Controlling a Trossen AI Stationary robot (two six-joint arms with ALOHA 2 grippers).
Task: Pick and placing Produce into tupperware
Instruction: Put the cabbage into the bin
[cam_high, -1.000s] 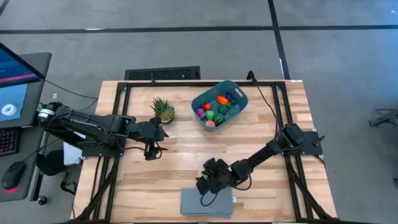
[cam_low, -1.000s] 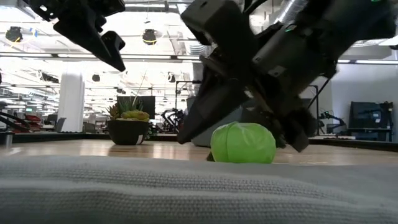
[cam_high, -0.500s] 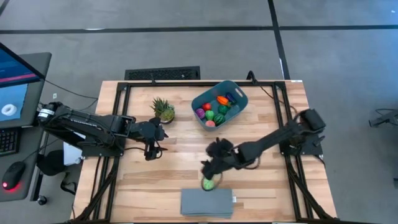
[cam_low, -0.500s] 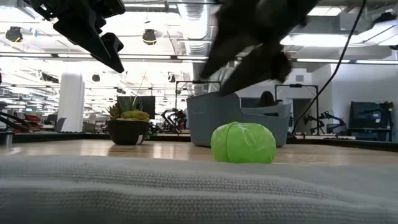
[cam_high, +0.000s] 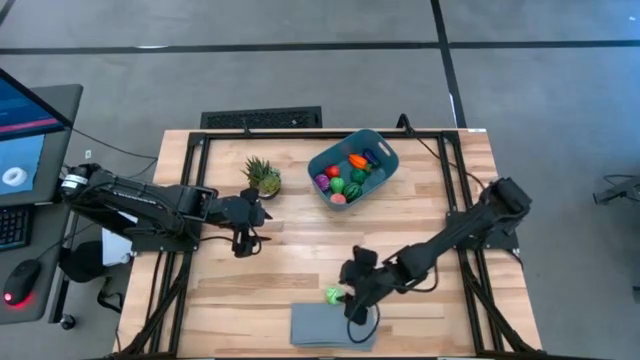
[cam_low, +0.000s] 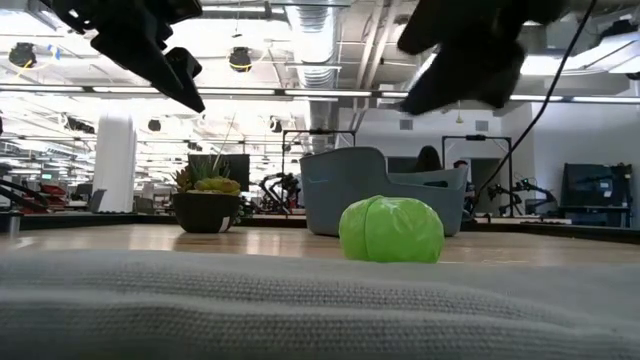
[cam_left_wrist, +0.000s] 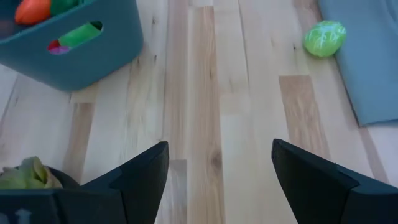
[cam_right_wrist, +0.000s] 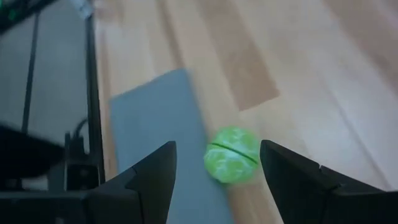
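The right gripper hangs just above the green ball, the last bit of produce outside the bin. Its fingers stand apart and hold nothing; through its own camera the ball sits squarely in the gap between them. The ball lies on the bare wood, right against the edge of the grey mat, well apart from the blue bin where the other toys are already heaped.

To do this well, I'd say the arm should drop straight down with the ball kept centred, and close gently. It is round and free to roll, and a finger could catch on the mat's edge beside it.

A second ago this gripper was down around the ball, fingers either side of it. Half a second ago it had lifted and swung towards the bin, empty. Now it has come back over the ball, which hasn't budged at all.

The left gripper waits beside the potted plant, far from the ball, fingers apart and empty, just where it was.
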